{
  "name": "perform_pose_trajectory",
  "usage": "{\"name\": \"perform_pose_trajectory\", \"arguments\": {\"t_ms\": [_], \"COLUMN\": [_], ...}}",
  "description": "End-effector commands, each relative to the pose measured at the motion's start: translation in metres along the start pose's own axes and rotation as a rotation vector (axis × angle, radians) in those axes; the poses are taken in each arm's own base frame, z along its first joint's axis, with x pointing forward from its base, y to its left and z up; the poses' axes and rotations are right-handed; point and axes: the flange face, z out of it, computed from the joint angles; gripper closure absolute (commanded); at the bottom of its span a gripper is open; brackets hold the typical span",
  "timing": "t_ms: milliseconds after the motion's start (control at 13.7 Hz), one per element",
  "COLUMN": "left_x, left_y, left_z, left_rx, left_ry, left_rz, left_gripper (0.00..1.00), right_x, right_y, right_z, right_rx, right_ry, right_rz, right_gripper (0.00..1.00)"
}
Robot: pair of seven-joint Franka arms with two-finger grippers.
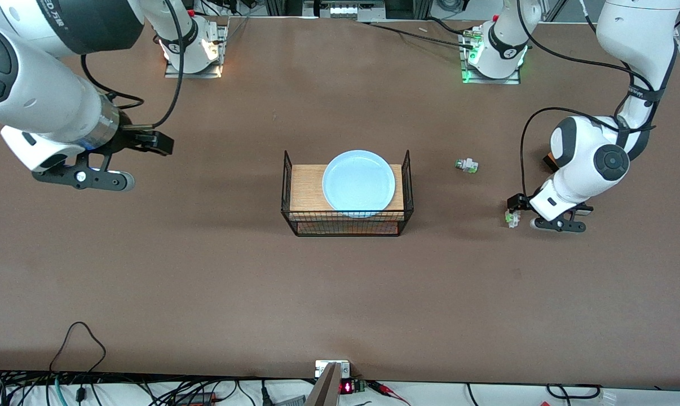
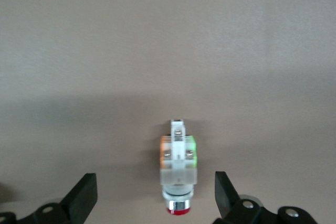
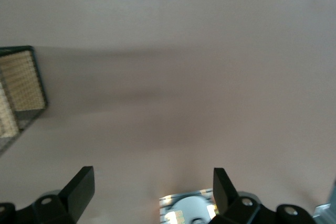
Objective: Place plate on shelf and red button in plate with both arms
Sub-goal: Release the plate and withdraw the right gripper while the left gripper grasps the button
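The pale light-blue plate (image 1: pixel 358 182) lies on the wooden top of a wire rack (image 1: pixel 303 186) at the table's middle. The red button (image 1: pixel 512 219) lies on its side on the table toward the left arm's end. In the left wrist view the button (image 2: pixel 177 174) shows a white body, green and orange sides and a red cap. My left gripper (image 1: pixel 516 211) is open a little above the button (image 2: pixel 156 182), not touching it. My right gripper (image 1: pixel 162 144) is open and empty (image 3: pixel 152 174), up over bare table toward the right arm's end.
A white-and-green button without a red cap (image 1: pixel 467 165) lies between the rack and the left arm, farther from the front camera than the red button. The rack's wire end (image 3: pixel 21 87) shows in the right wrist view. Cables run along the table's front edge.
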Motion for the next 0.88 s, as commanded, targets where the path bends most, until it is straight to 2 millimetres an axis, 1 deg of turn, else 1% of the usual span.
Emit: {"name": "perform_pose_trajectory", "arguments": {"t_ms": [0,73,147,220,293,366,440,513,586,659,733,806], "left_x": [0.0,0.001,0.002,0.002,0.004,0.004,0.004,0.004,0.004,0.009,0.017,0.028], "left_y": [0.006,0.006,0.007,0.005,0.003,0.002,0.002,0.003,0.004,0.007,0.007,0.014], "left_z": [0.022,0.029,0.033,0.038,0.041,0.041,0.04,0.038,0.031,0.02,0.005,-0.015], "left_rx": [-0.029,-0.031,-0.031,-0.032,-0.033,-0.033,-0.033,-0.034,-0.035,-0.036,-0.036,-0.039], "left_ry": [0.011,0.019,0.029,0.027,0.029,0.028,0.021,0.02,0.012,0.009,-0.008,-0.033], "left_rz": [-0.023,-0.024,-0.022,-0.018,-0.016,-0.019,-0.017,-0.018,-0.016,-0.012,-0.008,0.001], "left_gripper": [0.11,0.16,0.22,0.26,0.35,0.56,0.85,0.93,0.96,0.96,0.96,0.96], "right_x": [0.01,0.014,0.018,0.022,0.027,0.032,0.037,0.037,0.027,0.016,0.006,-0.003], "right_y": [0.037,0.053,0.07,0.084,0.094,0.099,0.101,0.101,0.103,0.104,0.106,0.107], "right_z": [-0.001,0.001,0.004,0.007,0.012,0.017,0.022,0.025,0.032,0.038,0.046,0.055], "right_rx": [-0.015,-0.017,-0.013,-0.004,0.009,0.023,0.046,0.048,0.058,0.073,0.082,0.09], "right_ry": [0.012,0.008,0.0,-0.004,-0.009,-0.009,-0.004,0.032,0.049,0.097,0.141,0.174], "right_rz": [0.0,0.026,0.013,-0.028,-0.055,-0.053,-0.054,-0.058,-0.064,-0.068,-0.071,-0.073], "right_gripper": [0.0,0.0,0.0,0.0,0.0,0.0,0.0,0.0,0.0,0.0,0.0,0.0]}}
